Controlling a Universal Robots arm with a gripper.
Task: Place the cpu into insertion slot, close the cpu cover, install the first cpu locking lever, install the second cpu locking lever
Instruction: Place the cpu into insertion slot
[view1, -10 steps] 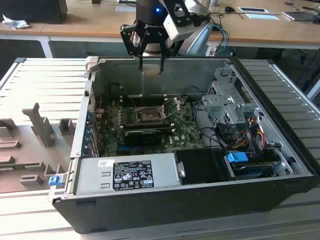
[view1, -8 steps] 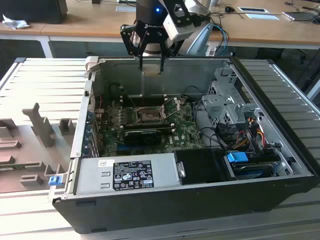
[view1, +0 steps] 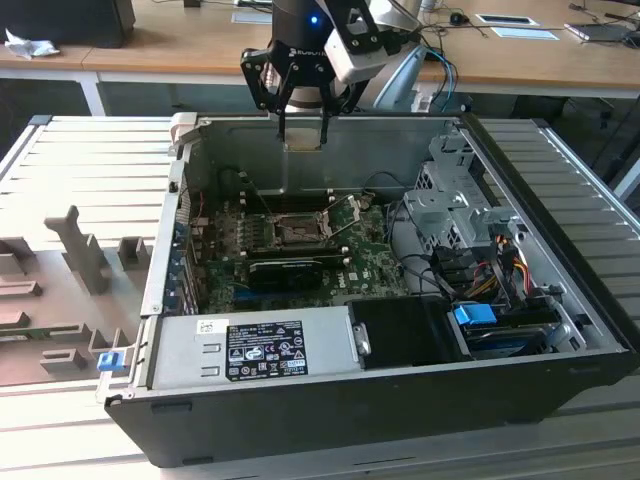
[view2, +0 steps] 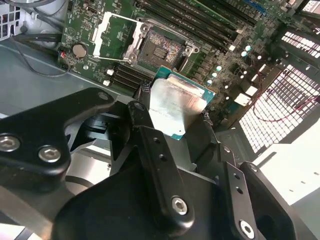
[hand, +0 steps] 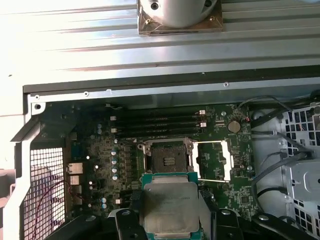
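Here's the black end effector (view1: 302, 132), hanging over the open black-and-grey computer case (view1: 450, 400) close to its far wall in the exterior view. It's clamped tight on the cpu (view2: 176, 105), the small flat square chip with a silvery-grey metal top and a green edge, pinched between two black fingers (view2: 150, 145). The chip's up in the air, well clear of the green circuit board (hand: 100, 155). Under it, in both wrist views, there's the insertion slot (hand: 167, 160), a square dark socket with a fine pin grid and a silver metal rim, wide open to the camera. The cpu cover (hand: 214, 161), that thin silver metal frame with the big square cut-out, is swung open and sits just beside the socket, joined along one edge. Long black memory sticks (hand: 157, 122) run past the socket's other side. The whole case rests on a ribbed grey metal counter (view1: 70, 150)
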